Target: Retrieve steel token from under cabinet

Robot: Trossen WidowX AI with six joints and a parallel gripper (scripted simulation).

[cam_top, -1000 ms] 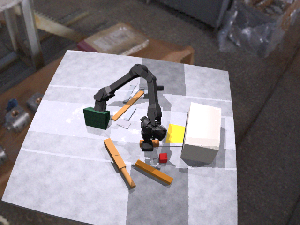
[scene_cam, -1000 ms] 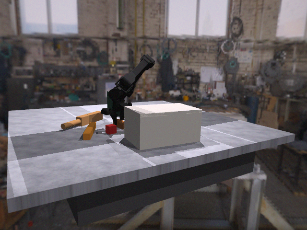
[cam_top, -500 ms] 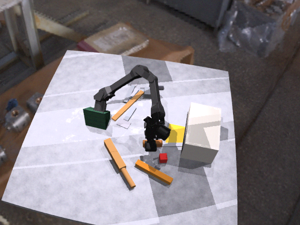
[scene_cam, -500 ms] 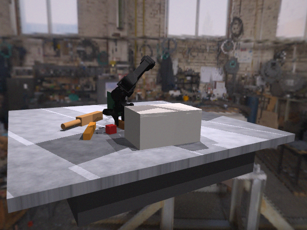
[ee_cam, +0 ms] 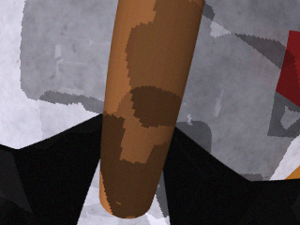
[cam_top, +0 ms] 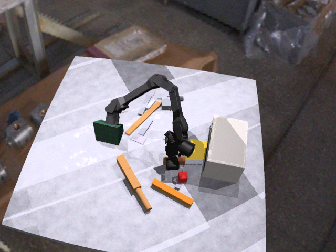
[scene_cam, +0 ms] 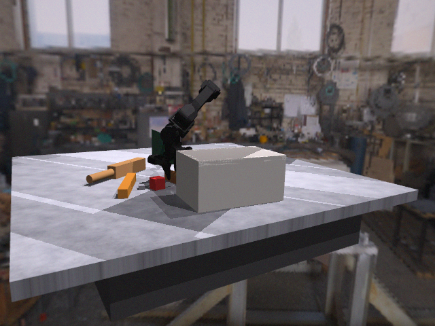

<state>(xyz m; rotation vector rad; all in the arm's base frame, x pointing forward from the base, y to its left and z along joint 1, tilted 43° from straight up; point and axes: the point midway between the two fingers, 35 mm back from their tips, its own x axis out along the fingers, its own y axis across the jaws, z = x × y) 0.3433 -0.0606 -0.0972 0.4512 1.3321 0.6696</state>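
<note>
My gripper [cam_top: 172, 164] [scene_cam: 168, 175] [ee_cam: 135, 127] is shut on the round wooden handle [cam_top: 181, 160] [ee_cam: 155, 61] of a tool, low over the table in front of the cabinet. A thin grey shaft [cam_top: 194, 162] runs from the handle towards the cabinet, along the near edge of the yellow marked area; its far end is hidden. The marked area [cam_top: 197, 150] is partly covered by the arm in the top view. The pale cabinet [cam_top: 228, 143] [scene_cam: 240, 182] stands right of it. The vent slots and the steel token are not visible.
A red cube [cam_top: 182, 177] [scene_cam: 157, 183] and an orange bar [cam_top: 172, 192] [scene_cam: 126, 185] lie nearby. A wooden paddle-like piece [cam_top: 128, 172] [scene_cam: 127, 167] lies left of them. Another orange bar [cam_top: 143, 118], flat grey pieces and a grey block [cam_top: 166, 103] lie near the arm's green base [cam_top: 108, 133].
</note>
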